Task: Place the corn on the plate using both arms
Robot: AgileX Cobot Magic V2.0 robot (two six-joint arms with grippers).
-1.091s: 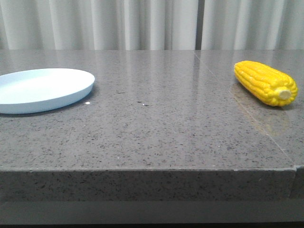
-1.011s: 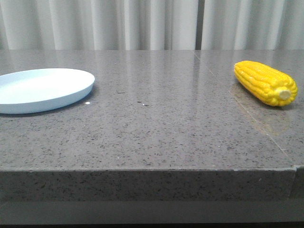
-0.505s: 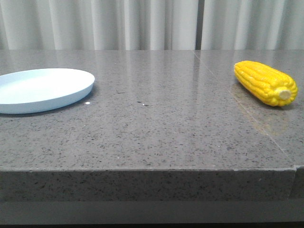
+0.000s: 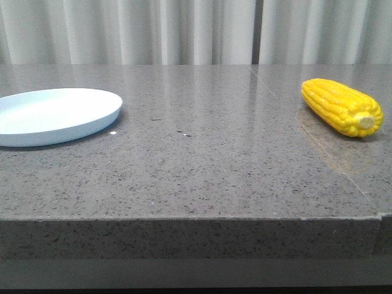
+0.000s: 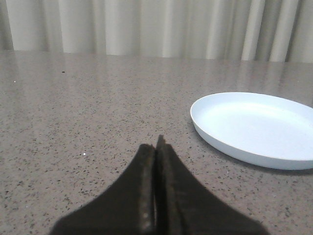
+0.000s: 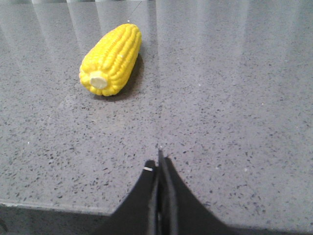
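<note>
The yellow corn [image 4: 342, 106] lies on the grey stone table at the far right, its pale stub end toward the front. It also shows in the right wrist view [image 6: 111, 60], ahead of my right gripper [image 6: 159, 164], which is shut and empty, well short of it near the table's front edge. The pale blue-white plate [image 4: 37, 116] sits empty at the far left. In the left wrist view the plate [image 5: 254, 126] lies ahead and to one side of my left gripper [image 5: 156, 147], which is shut and empty. Neither gripper shows in the front view.
The grey speckled table [image 4: 196, 159] has a front edge close to the camera and a seam [image 4: 324, 147] running past the corn. White curtains [image 4: 184, 30] hang behind the table.
</note>
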